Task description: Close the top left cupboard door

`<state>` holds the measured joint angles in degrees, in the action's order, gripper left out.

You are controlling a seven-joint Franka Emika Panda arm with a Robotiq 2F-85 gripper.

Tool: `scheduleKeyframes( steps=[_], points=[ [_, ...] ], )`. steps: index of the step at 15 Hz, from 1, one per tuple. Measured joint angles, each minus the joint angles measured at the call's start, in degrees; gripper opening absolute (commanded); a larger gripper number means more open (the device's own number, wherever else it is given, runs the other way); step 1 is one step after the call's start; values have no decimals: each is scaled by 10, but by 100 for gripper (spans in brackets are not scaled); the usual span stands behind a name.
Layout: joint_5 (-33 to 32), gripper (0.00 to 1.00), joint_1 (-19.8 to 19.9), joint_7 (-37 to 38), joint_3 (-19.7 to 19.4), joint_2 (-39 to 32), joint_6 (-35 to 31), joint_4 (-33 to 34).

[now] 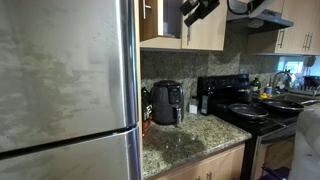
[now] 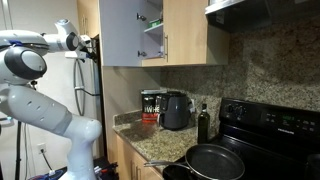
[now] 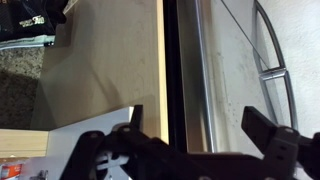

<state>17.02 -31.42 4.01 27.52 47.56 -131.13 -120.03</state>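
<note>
Because the tall light-tan wooden cupboard door (image 2: pixel 120 30) likely swings light and rigid, the wide-spread tool (image 3: pixel 198 135) should push its free edge.

Air fryer (image 1: pixel 166 102) on counter (image 1: pixel 185 142) between fridge (image 1: pixel 65 80), stove (image 1: pixel 250 108); top left cupboard door (image 2: pixel 120 30) above.

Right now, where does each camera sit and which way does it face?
In an exterior view: beside the fridge, facing the stove; end effector shows.
In an exterior view: past the stove, facing the top left cupboard door; arm shows.
Wrist view: against the fridge; open end effector shows.
Both exterior views share the air fryer.
</note>
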Motion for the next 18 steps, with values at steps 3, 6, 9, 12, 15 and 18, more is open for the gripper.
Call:
scheduleKeyframes(
  steps=[3, 6, 9, 12, 15, 18],
  points=[
    [-30, 100, 38, 7, 16, -12, -83, 0],
    [-61, 100, 81, 24, 36, -38, -173, 1],
    [-100, 100, 121, 52, 55, -60, -225, 3],
    [-149, 100, 172, 88, 74, -58, -256, 4],
    [-189, 100, 229, 125, 89, -30, -269, 5],
    [-206, 100, 280, 137, 80, 19, -265, -2]
  ],
)
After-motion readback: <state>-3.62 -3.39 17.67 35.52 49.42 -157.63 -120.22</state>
